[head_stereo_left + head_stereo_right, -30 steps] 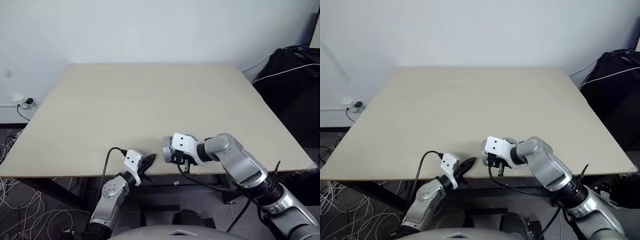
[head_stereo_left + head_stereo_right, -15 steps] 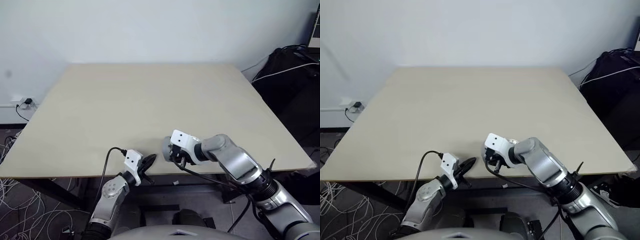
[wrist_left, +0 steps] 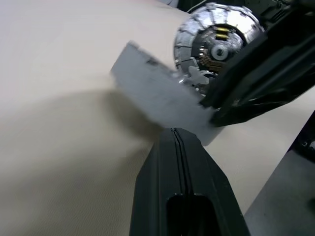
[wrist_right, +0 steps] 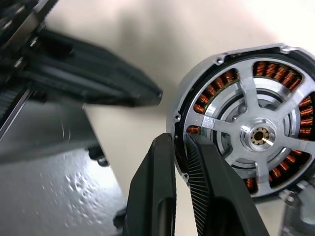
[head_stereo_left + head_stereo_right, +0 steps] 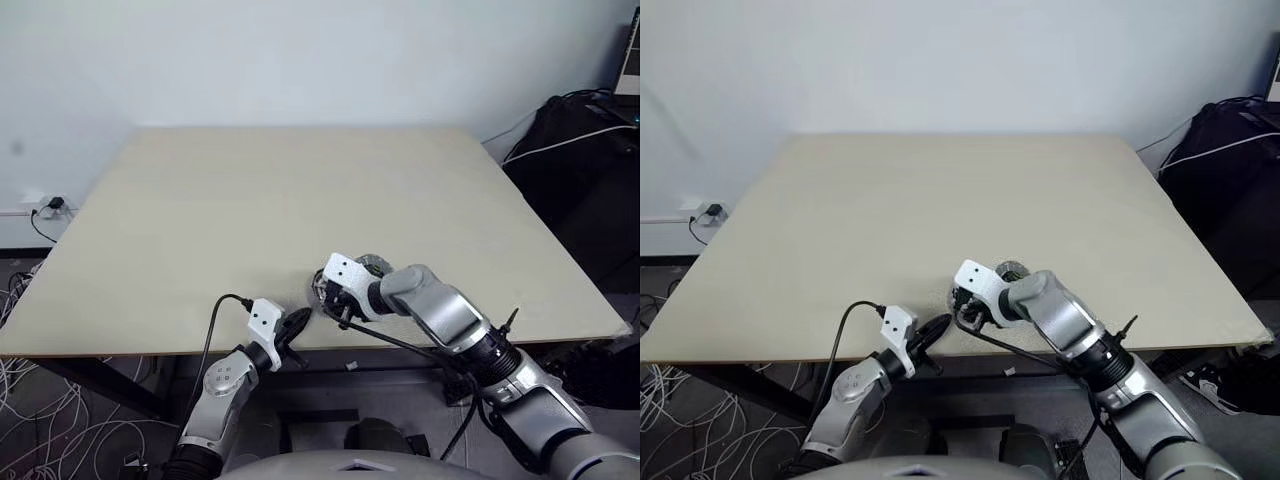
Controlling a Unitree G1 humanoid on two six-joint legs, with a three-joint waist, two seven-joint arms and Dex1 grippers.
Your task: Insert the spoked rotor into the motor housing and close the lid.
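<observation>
Right wrist view: right tool pinching motor housing rim.

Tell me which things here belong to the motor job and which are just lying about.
Job: spoked rotor, sitting in the motor housing; right gripper, pinching the housing's rim; left gripper, shut, nearby.
Lying about: black bag, floor cables, wall socket.

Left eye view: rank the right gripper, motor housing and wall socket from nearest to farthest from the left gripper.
1. motor housing, just right of the left gripper
2. right gripper, slightly farther right
3. wall socket, far left
</observation>
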